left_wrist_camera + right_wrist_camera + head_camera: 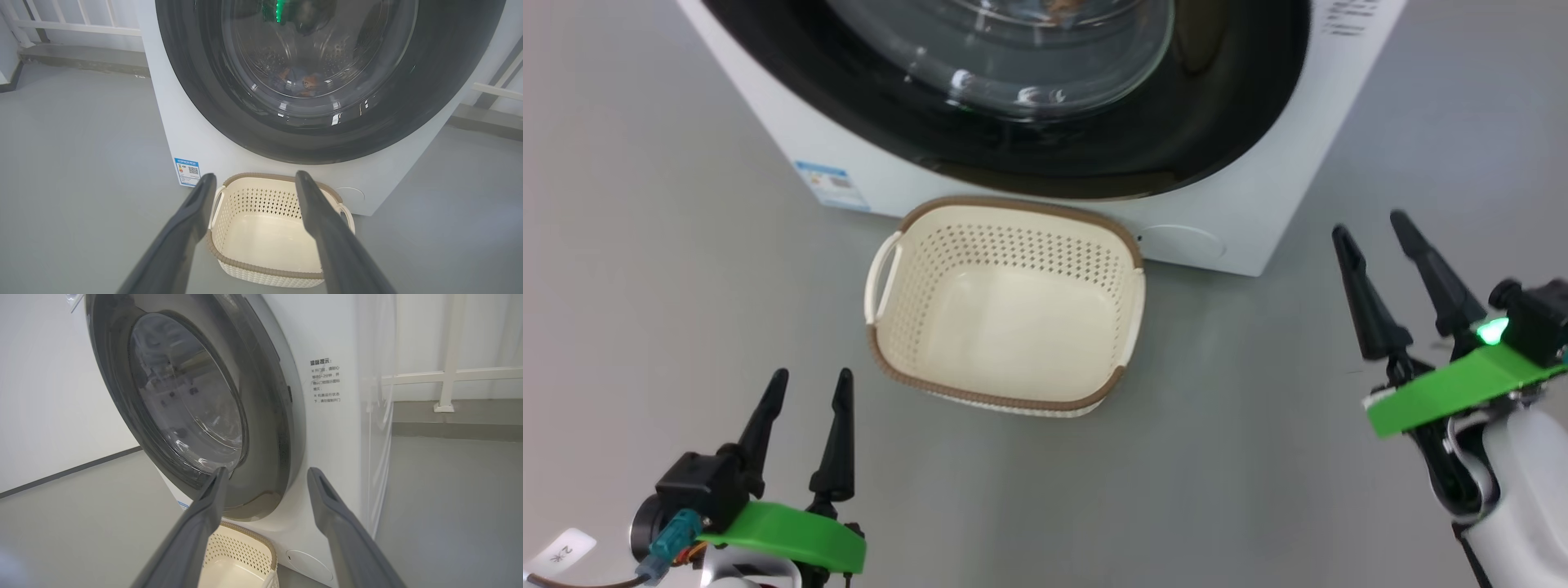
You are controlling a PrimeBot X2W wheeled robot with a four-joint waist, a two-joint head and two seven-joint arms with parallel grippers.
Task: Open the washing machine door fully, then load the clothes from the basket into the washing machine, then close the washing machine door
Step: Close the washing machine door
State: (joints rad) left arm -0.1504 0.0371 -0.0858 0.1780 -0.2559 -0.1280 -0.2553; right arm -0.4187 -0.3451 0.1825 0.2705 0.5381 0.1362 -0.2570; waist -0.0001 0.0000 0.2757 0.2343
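The white washing machine stands ahead, its round black-ringed door flat against the front. Through the glass in the left wrist view, the blue bear-print clothes lie in the steel drum. The cream basket sits on the floor before the machine with nothing in it. My left gripper is open, low and left of the basket. Off to the basket's right, my right gripper is open too, holding nothing. The door and basket corner show in the right wrist view.
A blue label sticker marks the washer's lower left front. Grey floor spreads on both sides. A white railing runs behind on the left, and another railing stands beyond the machine's right side.
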